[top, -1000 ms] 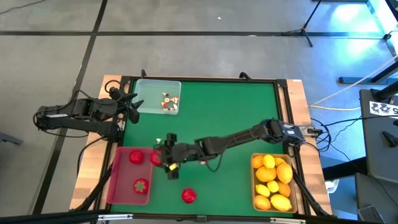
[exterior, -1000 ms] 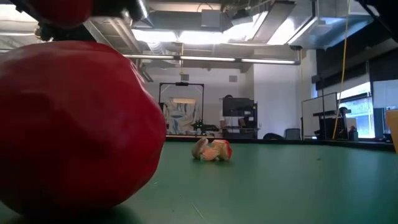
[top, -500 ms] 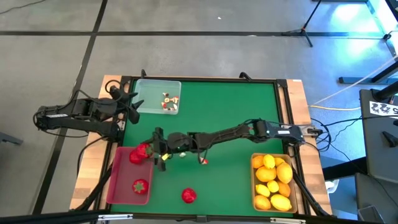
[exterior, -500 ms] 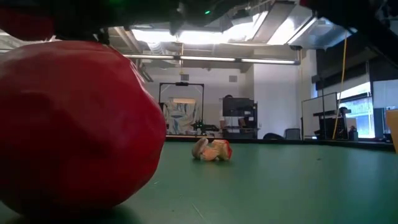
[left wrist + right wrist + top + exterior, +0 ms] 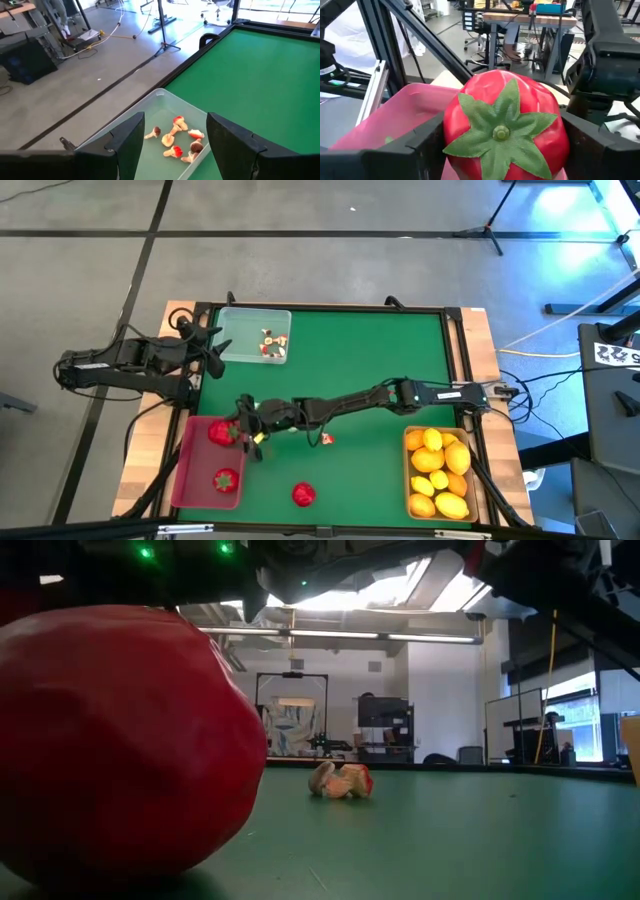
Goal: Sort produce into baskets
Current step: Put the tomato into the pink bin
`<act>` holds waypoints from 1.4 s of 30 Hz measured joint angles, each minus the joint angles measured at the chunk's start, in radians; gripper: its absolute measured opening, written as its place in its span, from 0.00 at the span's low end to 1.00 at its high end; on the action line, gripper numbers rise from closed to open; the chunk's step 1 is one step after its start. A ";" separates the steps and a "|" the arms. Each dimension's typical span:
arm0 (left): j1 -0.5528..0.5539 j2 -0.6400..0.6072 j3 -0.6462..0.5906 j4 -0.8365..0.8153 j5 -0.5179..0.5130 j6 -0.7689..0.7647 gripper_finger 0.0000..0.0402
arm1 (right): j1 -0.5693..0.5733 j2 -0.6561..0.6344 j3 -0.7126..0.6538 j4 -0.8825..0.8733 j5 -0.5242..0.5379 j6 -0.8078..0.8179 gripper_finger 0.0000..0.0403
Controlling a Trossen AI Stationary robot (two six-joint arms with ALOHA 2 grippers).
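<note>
My right gripper point(image 5: 234, 431) reaches from the table's right side and is shut on a red strawberry point(image 5: 505, 125) with a green top. It holds the berry over the far right corner of the red basket point(image 5: 196, 470). Another strawberry point(image 5: 226, 478) lies in that basket. A third strawberry point(image 5: 303, 494) rests on the green mat near the front edge and fills the left of the low view point(image 5: 110, 740). My left gripper point(image 5: 218, 350) waits open at the left edge of the clear basket point(image 5: 240, 330), which holds white-and-red bits point(image 5: 177, 140). My right gripper pinches the strawberry between its two fingers point(image 5: 422, 150) by its two opposite sides point(image 5: 451, 135). The green top faces back toward the wrist. The fingers come nearly level from the table's right. The berry hangs clear above the red basket's floor point(image 5: 395, 115).
A tan basket point(image 5: 409, 480) full of yellow lemons point(image 5: 440, 475) stands at the front right. A small white-and-red bit point(image 5: 326, 438) lies on the mat under the right arm, also in the low view point(image 5: 342, 781). A raised frame borders the green mat.
My right gripper has carried the strawberry toward the table's left edge and downward, from beside the red basket to over its right corner. The fingers have stayed shut on the berry. The small bit on the mat has come out from under the arm.
</note>
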 joint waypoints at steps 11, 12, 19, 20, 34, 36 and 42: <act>0.000 0.000 0.000 0.000 0.000 -0.017 0.52 | 0.001 -0.001 0.006 0.007 0.148 -0.007 0.73; 0.000 0.000 0.000 0.000 0.000 -0.017 0.52 | 0.001 -0.002 0.006 0.012 0.133 -0.007 0.73; 0.000 0.000 0.000 0.000 0.000 -0.017 0.52 | 0.002 -0.002 0.006 -0.004 0.201 0.005 0.73; 0.000 0.000 0.000 0.000 0.000 -0.017 0.52 | 0.002 -0.002 0.006 -0.005 0.206 0.005 0.73; 0.000 0.000 0.000 -0.001 0.000 -0.018 0.52 | 0.005 -0.002 0.006 0.013 0.095 0.002 0.73; 0.000 0.000 0.000 -0.001 0.000 -0.019 0.52 | 0.006 -0.002 0.006 0.030 0.064 0.002 0.75; 0.000 0.000 0.000 -0.001 0.000 -0.022 0.52 | 0.006 -0.004 0.007 0.056 0.042 0.033 0.93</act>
